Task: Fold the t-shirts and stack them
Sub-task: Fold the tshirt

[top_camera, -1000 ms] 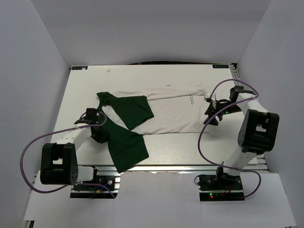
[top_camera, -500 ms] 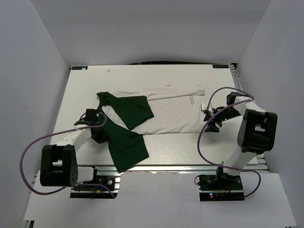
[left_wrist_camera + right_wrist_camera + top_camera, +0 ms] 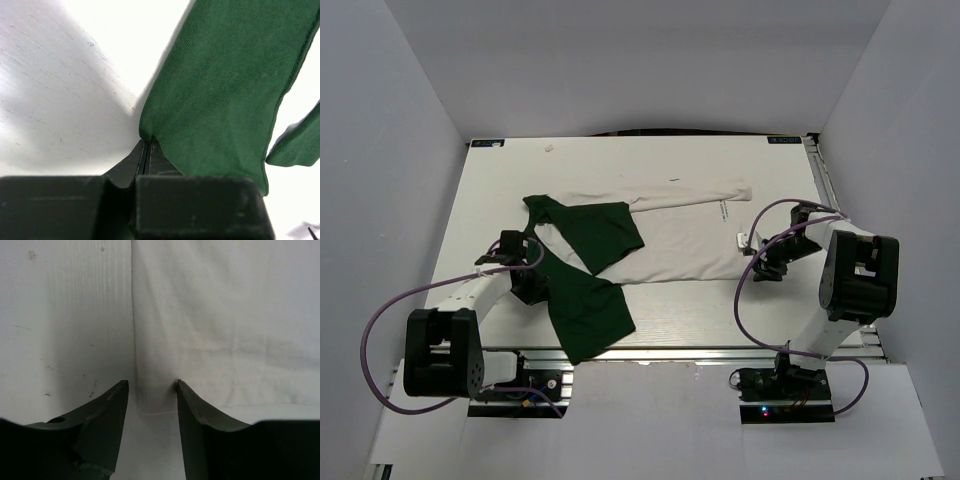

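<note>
Shirt [image 3: 670, 240] spread mid-table [image 3: 620, 165], one sleeve [image 3: 220, 100] folded over. Left gripper [image 3: 146, 146] clamped on green sleeve edge. Right gripper [image 3: 151, 386] jaws apart, straddling white hem [image 3: 225, 390] corner.

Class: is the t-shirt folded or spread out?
Partly folded: the t-shirt has one green sleeve laid over its white body; the other sleeve sticks out.

Soft matt knit cotton t-shirt [image 3: 670, 240]; scuffed matt table [image 3: 620, 165]
</note>
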Tool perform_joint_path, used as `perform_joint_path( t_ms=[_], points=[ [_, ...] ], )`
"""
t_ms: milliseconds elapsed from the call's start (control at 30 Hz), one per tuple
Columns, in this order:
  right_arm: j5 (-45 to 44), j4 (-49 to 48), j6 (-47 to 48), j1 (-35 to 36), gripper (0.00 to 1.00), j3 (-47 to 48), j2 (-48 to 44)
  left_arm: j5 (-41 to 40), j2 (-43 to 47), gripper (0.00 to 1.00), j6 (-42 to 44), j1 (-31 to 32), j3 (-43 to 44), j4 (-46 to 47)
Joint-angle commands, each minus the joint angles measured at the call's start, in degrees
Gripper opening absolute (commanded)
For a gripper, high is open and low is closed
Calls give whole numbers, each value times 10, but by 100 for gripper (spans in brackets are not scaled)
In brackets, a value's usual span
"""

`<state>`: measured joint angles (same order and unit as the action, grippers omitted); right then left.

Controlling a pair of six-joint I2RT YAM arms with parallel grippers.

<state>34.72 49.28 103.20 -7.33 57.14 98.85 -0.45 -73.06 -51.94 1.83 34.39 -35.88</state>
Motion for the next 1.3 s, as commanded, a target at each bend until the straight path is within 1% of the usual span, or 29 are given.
perform_joint_path(
  t_ms=[0, 100, 133, 200, 233, 267, 367, 400, 433, 467, 533, 600, 667, 700, 733, 833, 867, 967, 1067, 1133, 1267],
  points=[
    [-18, -44, -15, 7, 48, -19, -8, 3, 20, 0, 0, -2, 6, -12],
    [-33, -81, -26, 12, 30, -40, -15, 4, 18, 0, 2, -2, 13, -15],
    [-34, -89, -28, 13, 18, -45, -20, 4, 17, 0, 3, -3, 16, -16],
    [-34, -107, -31, 13, 8, -55, -26, 4, 19, 0, 4, -6, 25, -19],
    [-33, -105, -32, 13, 0, -55, -27, 4, 20, 0, 4, -7, 29, -20],
    [-29, -98, -32, 12, 0, -50, -29, 7, 21, 0, 9, -8, 33, -23],
    [10, -25, -16, -3, 0, -7, -39, 32, 33, 0, 12, -11, 59, -37],
    [25, 27, -12, -8, 0, 9, -41, 35, 41, 0, 16, -12, 66, -45],
    [52, 54, 2, -19, 0, 50, -41, 37, 46, 0, 18, -14, 83, -51],
    [67, 96, 6, -24, 0, 69, -39, 45, 51, 0, 23, -15, 92, -55],
    [101, 122, 3, -37, 0, 121, -34, 48, 64, 0, 27, -17, 111, -70],
    [130, 136, -9, -44, 0, 148, -26, 55, 70, 0, 33, -17, 139, -80],
    [148, 137, -38, -46, 0, 181, -20, 58, 75, 0, 36, -17, 156, -83],
    [164, 135, -47, -48, 0, 190, -12, 62, 73, 0, 40, -40, 173, -84],
    [170, 118, -82, -48, 0, 207, -9, 63, 70, 0, 40, -43, 180, -85],
    [193, 80, -136, -51, 0, 234, 13, 75, 50, 0, 40, -57, 203, -80],
    [198, 68, -174, -51, 0, 251, 24, 77, 43, 0, 40, -59, 211, -74],
    [206, 42, -218, -51, 0, 276, 40, 86, 15, 0, 41, -67, 224, -61],
    [211, 6, -270, -51, 0, 294, 62, 98, -15, 0, 42, -75, 247, -48],
    [212, -5, -287, -50, 0, 302, 71, 112, -30, 0, 44, -81, 269, -42],
    [209, -59, -338, -51, 0, 303, 81, 131, -74, 0, 53, -88, 316, -39]
  ],
)
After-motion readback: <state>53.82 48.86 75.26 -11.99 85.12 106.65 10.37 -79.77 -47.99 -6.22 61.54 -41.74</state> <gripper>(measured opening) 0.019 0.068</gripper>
